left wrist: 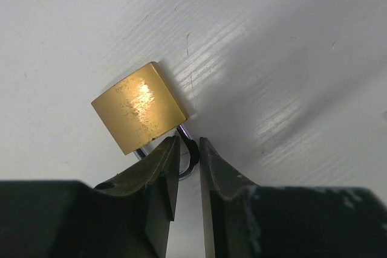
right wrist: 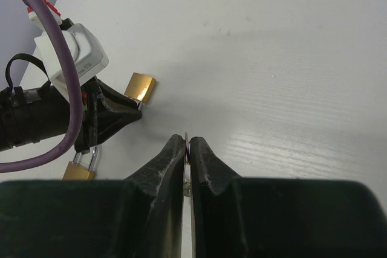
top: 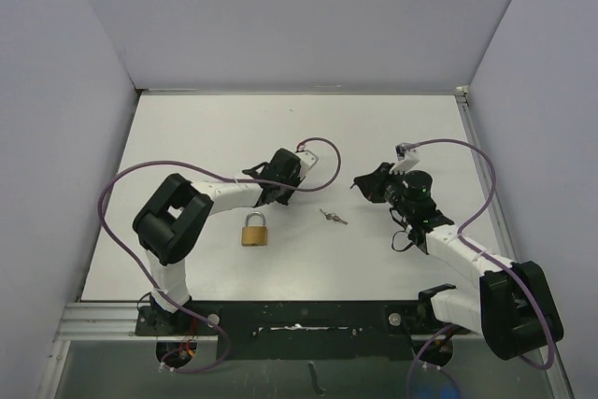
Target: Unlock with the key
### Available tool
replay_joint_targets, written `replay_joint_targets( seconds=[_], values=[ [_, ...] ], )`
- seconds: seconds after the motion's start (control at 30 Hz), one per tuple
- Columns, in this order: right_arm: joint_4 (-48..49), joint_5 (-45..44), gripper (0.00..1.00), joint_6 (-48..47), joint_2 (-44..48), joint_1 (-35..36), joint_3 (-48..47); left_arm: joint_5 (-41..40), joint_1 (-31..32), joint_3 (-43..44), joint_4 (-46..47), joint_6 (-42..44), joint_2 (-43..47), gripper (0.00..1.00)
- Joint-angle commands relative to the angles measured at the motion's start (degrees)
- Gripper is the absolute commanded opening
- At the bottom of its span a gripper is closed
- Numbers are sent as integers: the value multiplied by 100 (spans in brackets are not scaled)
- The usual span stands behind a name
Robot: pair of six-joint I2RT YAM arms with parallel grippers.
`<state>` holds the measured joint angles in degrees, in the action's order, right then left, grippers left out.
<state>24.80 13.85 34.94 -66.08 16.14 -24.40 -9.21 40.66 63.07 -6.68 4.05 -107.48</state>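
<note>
The shackle [left wrist: 191, 152] of the padlock [left wrist: 139, 108] was straddled by the left pincer [left wrist: 188, 143]; whether it was clamped could not be told. The right pincer [right wrist: 186, 140] was pressed together. The key [top: 332, 217] was not yet inserted and was held in the right pincer.

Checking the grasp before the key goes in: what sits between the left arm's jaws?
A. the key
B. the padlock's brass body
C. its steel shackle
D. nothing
C: the left wrist view shows the steel shackle in the gap between the jaw tips, brass body beyond them.

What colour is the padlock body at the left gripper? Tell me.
The padlock body is brass gold, clearest in the left wrist view.
</note>
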Motion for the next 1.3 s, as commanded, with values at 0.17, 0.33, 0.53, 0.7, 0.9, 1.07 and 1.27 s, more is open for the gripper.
replay_joint_targets(
  seconds=[0.17, 0.33, 0.53, 0.7, 0.9, 1.07, 1.27],
  values=[
    [315, 90, 0, 28, 191, -80, 29, 141, -150, 206, -376, -304, -236, 11],
    [298, 101, 0, 22, 209, -102, 27, 221, -186, 212, -361, -379, -273, 0],
    [297, 101, 0, 31, 197, -110, 41, 457, -201, 157, -188, -403, -35, 0],
    [312, 101, 0, 39, 184, -111, 45, 1049, -306, 82, -32, -585, 401, 0],
    [323, 114, 0, 48, 210, -120, 64, 1717, -458, -88, 257, -908, 852, 0],
    [333, 118, 0, 57, 219, -120, 85, 2178, -548, -187, 536, -1172, 1045, 0],
    [325, 110, 0, 64, 256, -121, 98, 2621, -689, -317, 935, -1521, 1106, 0]
  ],
)
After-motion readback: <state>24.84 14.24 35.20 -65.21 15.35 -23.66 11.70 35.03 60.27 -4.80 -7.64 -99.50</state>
